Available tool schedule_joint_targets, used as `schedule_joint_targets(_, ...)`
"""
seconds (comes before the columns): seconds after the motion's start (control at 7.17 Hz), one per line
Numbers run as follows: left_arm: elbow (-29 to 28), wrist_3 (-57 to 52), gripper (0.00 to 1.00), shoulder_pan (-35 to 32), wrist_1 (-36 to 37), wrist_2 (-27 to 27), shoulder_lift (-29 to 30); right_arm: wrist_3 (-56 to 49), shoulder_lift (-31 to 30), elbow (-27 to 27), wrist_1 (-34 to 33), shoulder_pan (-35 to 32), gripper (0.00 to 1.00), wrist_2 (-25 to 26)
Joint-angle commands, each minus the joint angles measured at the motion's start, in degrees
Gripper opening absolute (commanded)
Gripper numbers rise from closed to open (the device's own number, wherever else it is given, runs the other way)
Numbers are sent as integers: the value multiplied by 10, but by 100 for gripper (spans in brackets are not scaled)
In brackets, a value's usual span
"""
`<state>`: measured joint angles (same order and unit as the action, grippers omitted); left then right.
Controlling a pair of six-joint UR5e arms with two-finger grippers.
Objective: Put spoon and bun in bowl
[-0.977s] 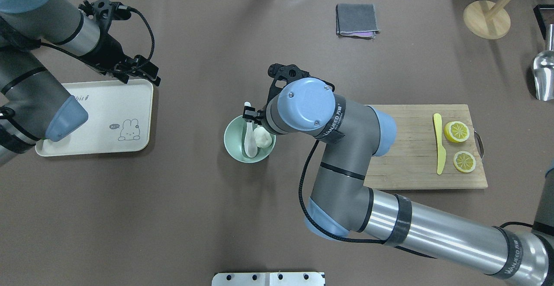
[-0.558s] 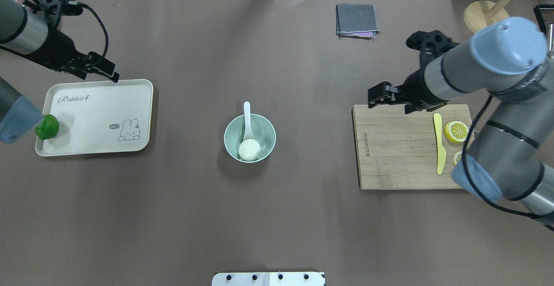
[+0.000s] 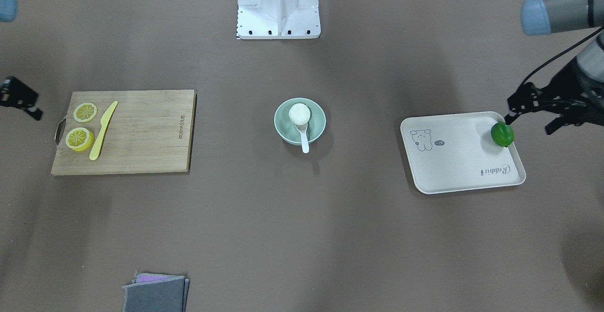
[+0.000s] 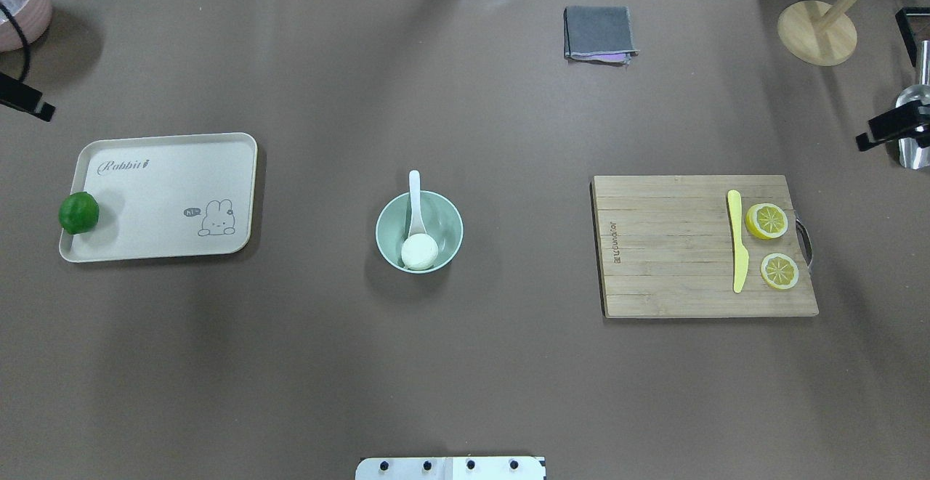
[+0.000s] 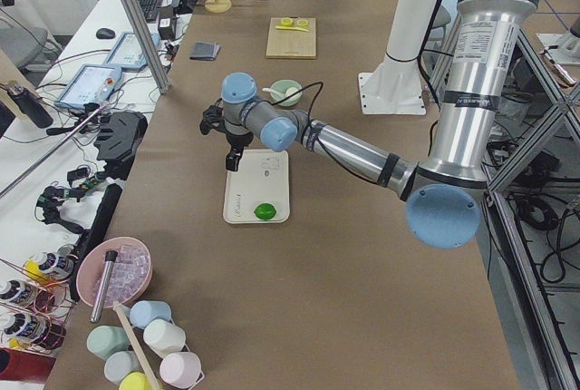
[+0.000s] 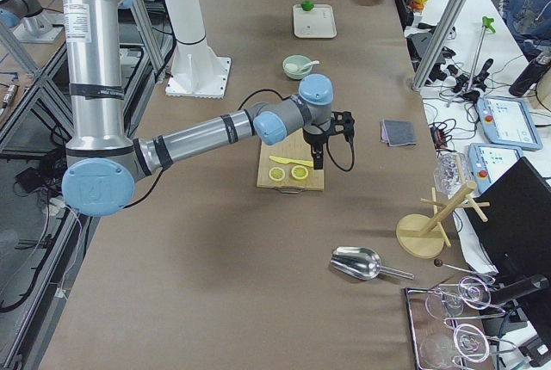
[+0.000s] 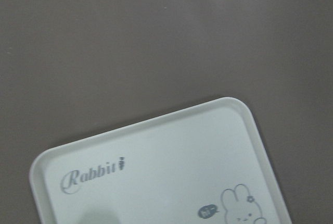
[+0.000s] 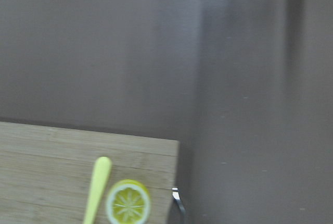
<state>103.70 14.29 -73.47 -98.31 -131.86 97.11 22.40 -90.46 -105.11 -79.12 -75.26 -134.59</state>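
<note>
The pale mint-green bowl (image 4: 445, 220) stands in the middle of the table. The white bun (image 4: 419, 252) lies inside it on its near side. The white spoon (image 4: 414, 200) lies with its scoop under the bun and its handle over the far rim. All three also show in the front-facing view: bowl (image 3: 317, 123), bun (image 3: 299, 113), spoon (image 3: 305, 142). My left gripper (image 3: 533, 116) is open and empty beside the tray's end, far from the bowl. My right gripper (image 4: 880, 130) is only partly in view at the table's right edge; it is open and empty.
A cream tray (image 4: 167, 197) with a green lime (image 4: 78, 213) lies at the left. A wooden cutting board (image 4: 668, 247) at the right holds two lemon slices (image 4: 766, 220) and a yellow knife (image 4: 737, 240). A grey cloth (image 4: 599, 33), wooden stand (image 4: 817, 33) and metal scoop (image 4: 914, 124) lie at the back right.
The right gripper has left the bowl, with the bun let go inside it, and swung out to the table's right edge. The left arm has drawn back to the left edge.
</note>
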Motion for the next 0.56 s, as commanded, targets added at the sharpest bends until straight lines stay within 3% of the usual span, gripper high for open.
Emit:
schedule_joint_targets(0.0, 1, -150, 99, -77, 46, -15, -44, -175, -13, 57, -37, -102, 100, -9)
schedule_joint_targets(0.14, 16, -153, 99, -89, 41, -35, -86, -202, -16, 68, -37, -115, 100, -9)
schedule_joint_targets(0.42, 12, -153, 99, -98, 30, -30, -106, -203, -29, 61, -36, -149, 100, -14)
